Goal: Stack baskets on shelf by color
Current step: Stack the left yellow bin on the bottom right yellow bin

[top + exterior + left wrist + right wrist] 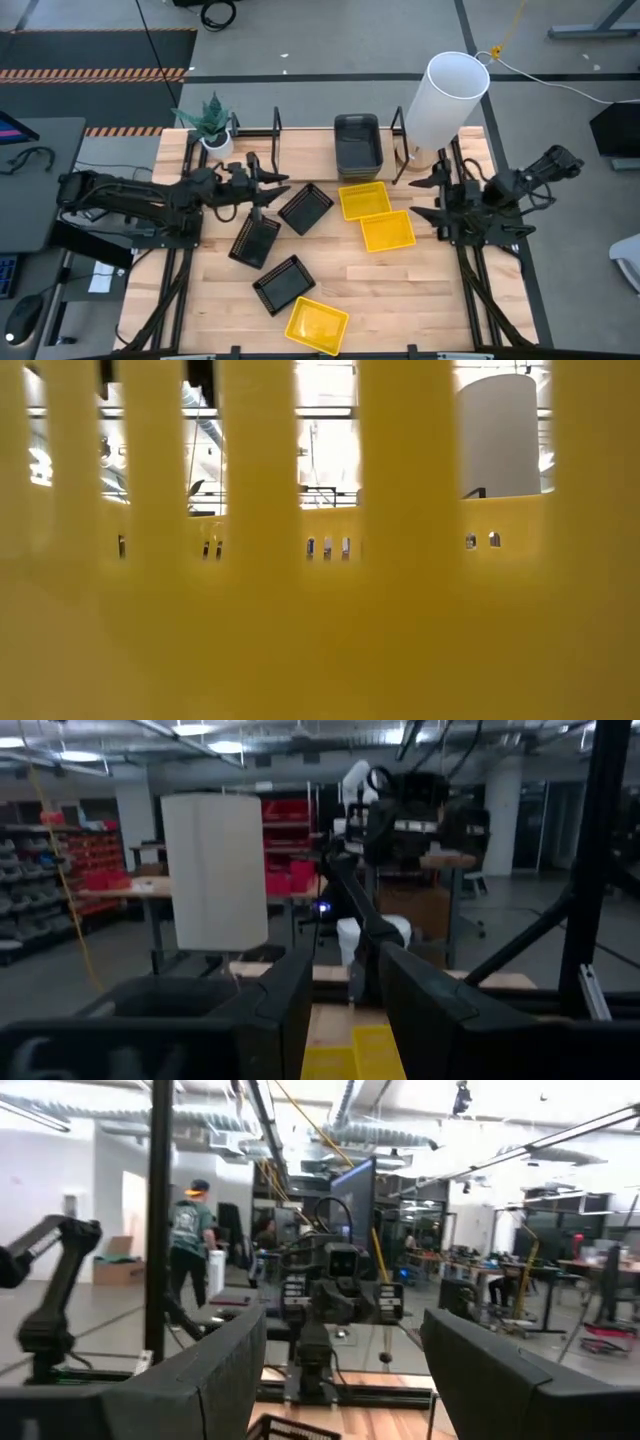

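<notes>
From above, your dark grey baskets point(357, 146) sit stacked on the shelf point(300, 131); two yellow baskets point(375, 215) lie just in front, black ones point(305, 208) beside them. Left claw point(268, 190), fingers apart, hovers empty near the black ones. Right claw point(425, 197), spread wide, is empty. Low view: yellow basket wall point(320, 610) fills it.

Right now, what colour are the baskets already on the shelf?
Dark grey baskets, stacked on the shelf; clearest in the high view.
</notes>
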You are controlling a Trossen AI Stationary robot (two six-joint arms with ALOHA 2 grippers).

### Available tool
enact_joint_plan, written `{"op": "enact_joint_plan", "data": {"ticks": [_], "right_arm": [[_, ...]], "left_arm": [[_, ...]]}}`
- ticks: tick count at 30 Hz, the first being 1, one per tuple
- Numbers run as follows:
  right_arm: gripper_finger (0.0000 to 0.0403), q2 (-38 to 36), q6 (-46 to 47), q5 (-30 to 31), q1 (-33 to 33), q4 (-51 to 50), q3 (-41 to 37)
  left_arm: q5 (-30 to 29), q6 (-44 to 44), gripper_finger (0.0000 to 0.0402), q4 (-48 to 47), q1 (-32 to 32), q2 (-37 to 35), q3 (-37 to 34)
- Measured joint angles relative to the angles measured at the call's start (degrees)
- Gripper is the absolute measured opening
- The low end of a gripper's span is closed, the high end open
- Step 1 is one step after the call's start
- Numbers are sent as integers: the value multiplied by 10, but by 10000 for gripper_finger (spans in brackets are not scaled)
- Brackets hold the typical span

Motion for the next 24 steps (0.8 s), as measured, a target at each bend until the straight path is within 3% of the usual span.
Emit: {"op": "enact_joint_plan", "data": {"ticks": [5,12,20,24], "right_arm": [[270,66,29,3,-34,37,0],[270,156,149,0,-69,33,0],[270,197,211,-7,-51,32,0],[266,205,221,-7,-27,32,0]], "left_arm": [[0,-17,125,54,0,-36,-63],[1,-97,125,184,0,-43,-172],[-15,-168,125,313,-28,-43,-280],[-43,-167,122,316,-59,-46,-284]]}}
